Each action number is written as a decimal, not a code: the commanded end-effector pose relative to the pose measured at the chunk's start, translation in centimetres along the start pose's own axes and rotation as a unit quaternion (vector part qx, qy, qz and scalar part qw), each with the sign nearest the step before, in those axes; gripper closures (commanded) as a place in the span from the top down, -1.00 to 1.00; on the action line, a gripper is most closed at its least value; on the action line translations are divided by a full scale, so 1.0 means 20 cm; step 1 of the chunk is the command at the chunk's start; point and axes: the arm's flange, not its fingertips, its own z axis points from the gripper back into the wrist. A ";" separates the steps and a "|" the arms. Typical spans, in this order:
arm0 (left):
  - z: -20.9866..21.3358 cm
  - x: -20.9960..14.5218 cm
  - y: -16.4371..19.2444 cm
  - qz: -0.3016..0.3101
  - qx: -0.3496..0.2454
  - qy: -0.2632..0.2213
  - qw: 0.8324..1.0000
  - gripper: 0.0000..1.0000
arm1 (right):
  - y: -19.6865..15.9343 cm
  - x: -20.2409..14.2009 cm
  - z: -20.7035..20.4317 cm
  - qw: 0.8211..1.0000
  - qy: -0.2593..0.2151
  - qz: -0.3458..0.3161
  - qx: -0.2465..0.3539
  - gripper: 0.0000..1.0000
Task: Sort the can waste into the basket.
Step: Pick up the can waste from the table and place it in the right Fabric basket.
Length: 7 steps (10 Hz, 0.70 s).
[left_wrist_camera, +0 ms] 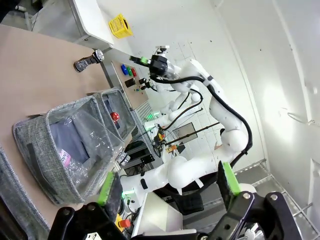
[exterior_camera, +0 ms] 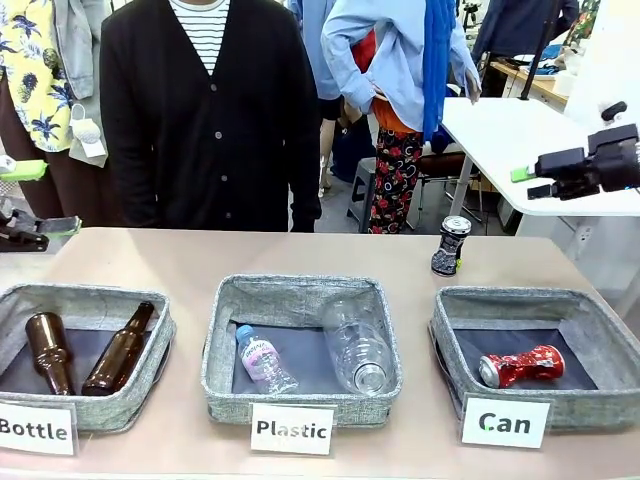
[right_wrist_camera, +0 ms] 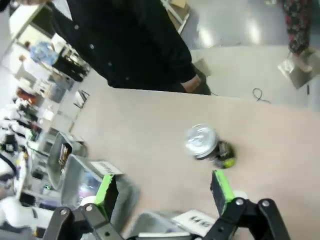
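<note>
A dark patterned can (exterior_camera: 451,245) with a silver rim stands upright on the table, just behind the grey basket (exterior_camera: 520,297) signed "Can". In that basket lies a crushed shiny red can (exterior_camera: 521,366). My right gripper (exterior_camera: 527,181) hovers open, high at the right, above and beyond the standing can. In the blurred right wrist view, the can's silver top (right_wrist_camera: 204,142) lies ahead of the open right gripper (right_wrist_camera: 164,190). At the table's far left edge, my left gripper (exterior_camera: 38,200) stands open and holds nothing. The open left gripper (left_wrist_camera: 167,182) faces the far-off dark can (left_wrist_camera: 89,61).
The middle basket (exterior_camera: 300,290), signed "Plastic", holds two clear plastic bottles (exterior_camera: 357,350). The left basket (exterior_camera: 85,295), signed "Bottle", holds two brown glass bottles (exterior_camera: 118,350). A person in a black cardigan (exterior_camera: 205,130) stands at the far edge. A white table (exterior_camera: 520,130) stands behind at the right.
</note>
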 end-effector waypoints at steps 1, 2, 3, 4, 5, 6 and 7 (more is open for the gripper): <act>0.00 0.00 -0.02 0.000 -0.004 0.002 1.000 1.00 | -0.18 0.01 -0.07 0.999 0.014 0.046 0.010 1.00; 0.00 0.00 -0.02 0.000 -0.004 0.002 1.000 1.00 | -0.28 -0.02 -0.09 0.999 0.015 0.050 0.008 1.00; 0.00 0.00 -0.02 0.000 -0.004 0.002 1.000 1.00 | -0.34 -0.04 -0.11 1.000 0.017 0.020 0.011 1.00; 0.00 0.00 -0.02 0.000 -0.004 0.002 1.000 1.00 | -0.28 -0.02 -0.10 0.994 0.007 -0.109 -0.027 1.00; 0.00 0.00 -0.02 0.000 -0.004 0.002 1.000 1.00 | -0.31 -0.06 -0.12 0.999 0.024 0.030 -0.001 1.00; 0.00 0.00 -0.02 0.000 -0.004 0.002 1.000 1.00 | -0.31 -0.06 -0.12 0.999 0.024 0.030 -0.001 1.00; 0.00 0.00 -0.02 0.000 -0.004 0.002 1.000 1.00 | -0.31 -0.06 -0.12 0.999 0.024 0.030 -0.001 1.00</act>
